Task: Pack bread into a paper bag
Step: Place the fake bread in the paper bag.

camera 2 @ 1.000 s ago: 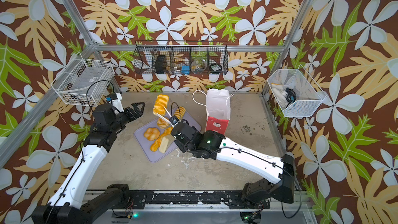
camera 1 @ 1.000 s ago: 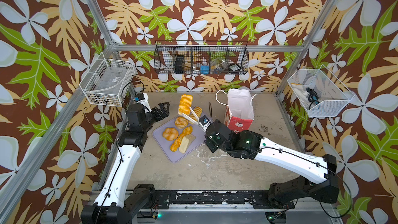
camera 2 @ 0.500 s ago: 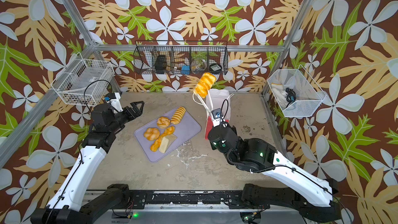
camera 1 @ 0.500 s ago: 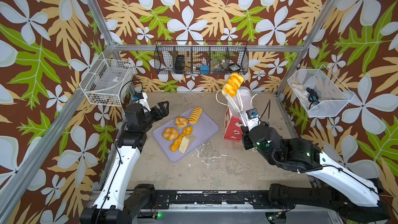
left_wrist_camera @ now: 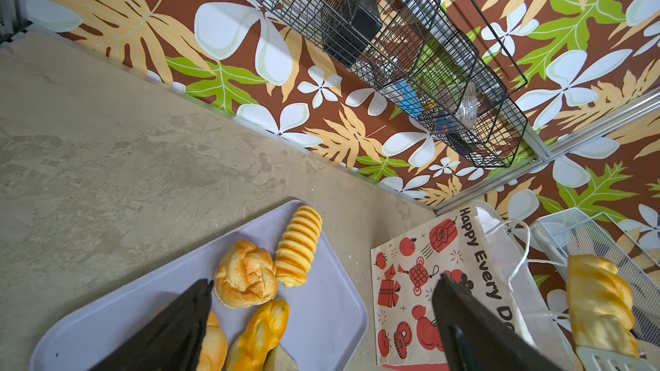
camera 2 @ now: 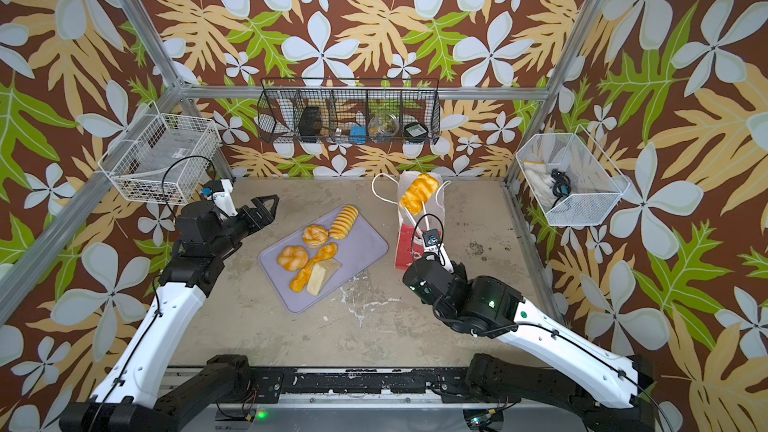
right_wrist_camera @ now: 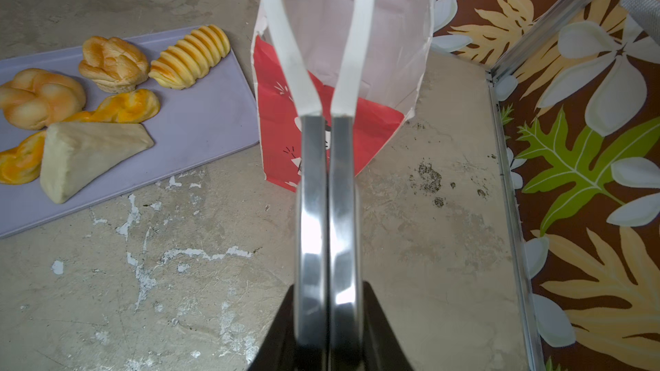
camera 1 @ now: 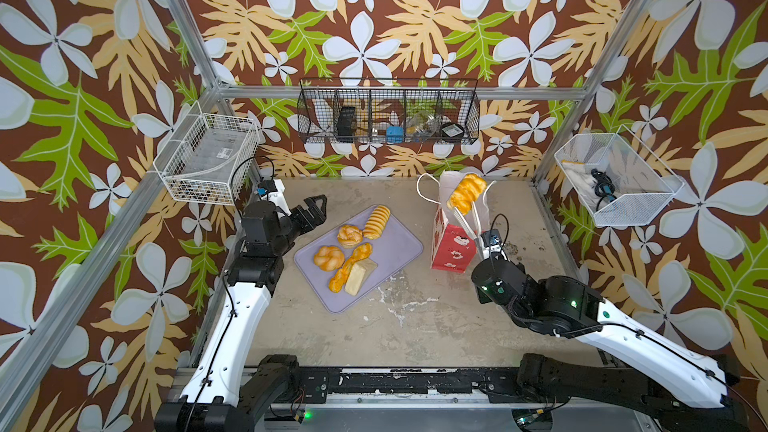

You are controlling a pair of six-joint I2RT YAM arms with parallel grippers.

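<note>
- The right tool (camera 1: 484, 253) is clenched on the handles of a pair of tongs (right_wrist_camera: 314, 190). A held roll (camera 1: 466, 197) is pinched between their white tips, raised above the open mouth of the paper bag (camera 1: 453, 249).
- Only part of the roll is seen in the right wrist view, so how securely it is caught cannot be told. If the squeeze were eased too soon, or the arm jolted, the roll could be dropped on the tabletop (camera 1: 415, 326) beside the bag.
- The bag is light and stands unsupported. It could be tipped or its rim crumpled if the tongs were lowered against a wall, and a cord handle (camera 1: 420, 195) could be snagged.
- The left tool (camera 1: 316, 209) is released, with its jaws spread. It is held near a corner of the tray (camera 1: 395, 243), well apart from the bag, so no bracing is given.
- Five pieces of bread (camera 1: 349, 235) are left on the tray.
</note>
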